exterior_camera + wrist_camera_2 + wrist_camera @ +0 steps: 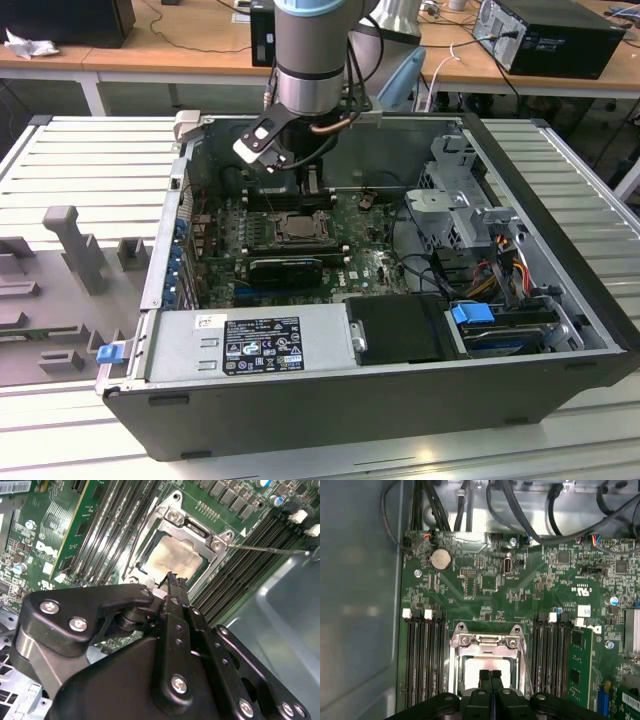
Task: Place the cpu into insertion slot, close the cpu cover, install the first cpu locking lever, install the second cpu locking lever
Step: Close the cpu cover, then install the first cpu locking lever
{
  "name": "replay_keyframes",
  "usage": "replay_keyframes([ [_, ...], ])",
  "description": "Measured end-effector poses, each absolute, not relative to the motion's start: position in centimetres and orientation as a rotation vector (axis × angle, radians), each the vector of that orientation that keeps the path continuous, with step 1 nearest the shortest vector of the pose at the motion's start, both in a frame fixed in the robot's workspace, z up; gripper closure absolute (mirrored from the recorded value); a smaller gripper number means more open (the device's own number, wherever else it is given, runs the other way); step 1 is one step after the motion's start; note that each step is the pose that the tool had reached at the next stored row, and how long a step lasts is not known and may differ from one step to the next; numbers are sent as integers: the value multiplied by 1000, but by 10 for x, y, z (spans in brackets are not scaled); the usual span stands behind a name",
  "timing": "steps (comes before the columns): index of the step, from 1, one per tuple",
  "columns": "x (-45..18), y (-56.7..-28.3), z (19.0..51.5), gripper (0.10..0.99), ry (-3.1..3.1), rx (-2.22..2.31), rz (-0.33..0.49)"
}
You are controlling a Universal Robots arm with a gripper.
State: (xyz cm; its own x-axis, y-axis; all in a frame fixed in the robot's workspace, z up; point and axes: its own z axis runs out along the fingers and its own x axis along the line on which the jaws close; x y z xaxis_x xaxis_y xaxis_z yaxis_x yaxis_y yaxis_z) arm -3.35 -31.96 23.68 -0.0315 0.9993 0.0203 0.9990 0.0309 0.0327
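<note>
Pincer [490,676], fingertips together, above cpu cover [487,641] edge.

An open black computer case [380,405] lies on a pale slatted table [90,150], with a grey power supply [250,342] along its near wall and a metal drive cage [455,200] at the exterior view's right. On the green motherboard [485,587] sit a round coin battery [440,559] and rows of long black memory slots [422,655]. Grey moulded fixtures [65,240] rest on the table at the exterior view's left.
</note>
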Motion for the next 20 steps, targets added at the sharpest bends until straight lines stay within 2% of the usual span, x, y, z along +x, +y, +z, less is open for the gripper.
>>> replay_keyframes([
  [20, -45, -320, 237, 980, 2250, 2180, 59],
])
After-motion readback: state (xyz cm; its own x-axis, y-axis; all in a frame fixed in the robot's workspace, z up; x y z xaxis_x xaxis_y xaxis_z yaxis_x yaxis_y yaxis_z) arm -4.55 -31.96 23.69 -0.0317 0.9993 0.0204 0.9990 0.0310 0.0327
